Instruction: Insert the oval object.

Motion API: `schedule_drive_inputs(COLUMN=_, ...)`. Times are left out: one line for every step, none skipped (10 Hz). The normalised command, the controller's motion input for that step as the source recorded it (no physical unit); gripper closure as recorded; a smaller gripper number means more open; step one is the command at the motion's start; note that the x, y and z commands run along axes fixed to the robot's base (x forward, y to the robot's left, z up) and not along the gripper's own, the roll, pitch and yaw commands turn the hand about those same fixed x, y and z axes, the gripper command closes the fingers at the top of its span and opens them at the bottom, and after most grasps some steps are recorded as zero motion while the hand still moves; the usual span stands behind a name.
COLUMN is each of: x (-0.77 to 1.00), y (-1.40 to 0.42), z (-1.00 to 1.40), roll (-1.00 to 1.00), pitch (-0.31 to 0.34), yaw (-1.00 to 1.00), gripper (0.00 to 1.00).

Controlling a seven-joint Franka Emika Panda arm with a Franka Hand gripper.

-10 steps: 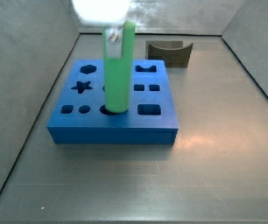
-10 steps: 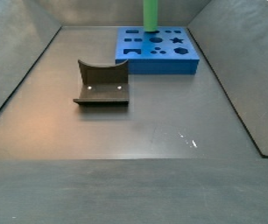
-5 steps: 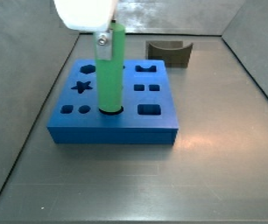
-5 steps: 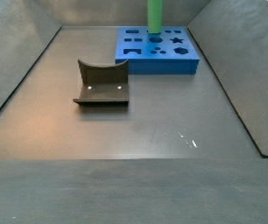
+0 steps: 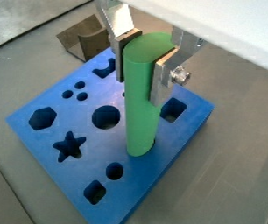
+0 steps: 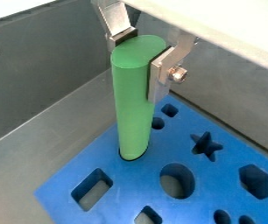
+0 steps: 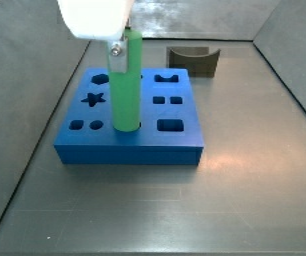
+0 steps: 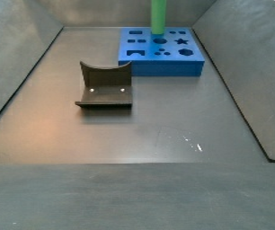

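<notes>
Wrist view: gripper (image 5: 144,54) clamped on the top of the oval object (image 5: 144,96), flat silver fingers (image 5: 116,21) pressed against opposite sides of the light green rod. Rod upright directly below the gripper, lower end just over a hole of the blue block (image 5: 54,118). Star, hexagon, round and square cut-outs spread across the block face around the rod. Dark olive curved block (image 5: 82,38) just past the gripper, off the blue block.

Wrist view: gripper (image 6: 143,52) again closed around the rod's upper end, oval object (image 6: 134,101) vertical beneath it, base just over an opening of the blue block (image 6: 124,188). Round hole and star cut-out beside the rod's foot.

Side view: gripper (image 7: 118,46) under the white arm housing, gripping the top of the oval object (image 7: 129,85). Rod hanging straight down from the gripper over a front-row hole of the blue block (image 7: 129,145). Dark olive curved block (image 7: 193,60) well apart from the gripper, behind the blue block on the grey floor.

Side view: gripper itself out of frame above; only the lower stretch of the oval object (image 8: 159,16) shown, just over the blue block (image 8: 162,64). Dark olive curved block (image 8: 104,87) well apart from the rod, nearer the camera, hollow side up.
</notes>
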Motion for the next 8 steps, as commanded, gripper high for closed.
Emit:
schedule_drive_inputs(x=0.0, y=0.0, z=-0.51, roll=-0.05, pitch=-0.179, yaw=0.05, gripper=1.0)
schedule_drive_inputs(x=-0.03, y=-0.02, z=-0.59, roll=-0.02, pitch=-0.24, yaw=0.0, gripper=1.0)
schedule_drive_inputs(x=-0.08, y=-0.01, z=-0.59, roll=-0.03, pitch=-0.286, yaw=0.0, gripper=1.0)
schedule_drive_inputs(x=-0.19, y=-0.01, z=-0.39, roll=-0.01, pitch=-0.297, yaw=0.03, gripper=1.0)
schedule_drive_inputs(x=-0.2, y=-0.03, z=-0.26, roll=0.0, pitch=-0.231, yaw=0.07, gripper=1.0)
schedule_drive_inputs(x=-0.14, y=-0.03, z=-0.21, roll=-0.01, pitch=-0.259, yaw=0.03, gripper=1.0)
schedule_drive_inputs(x=0.0, y=0.01, z=0.0, roll=-0.04, pitch=0.0, yaw=0.0, gripper=1.0)
schedule_drive_inputs(x=0.0, y=0.0, z=0.0, roll=0.0, pitch=0.0, yaw=0.0, gripper=1.0)
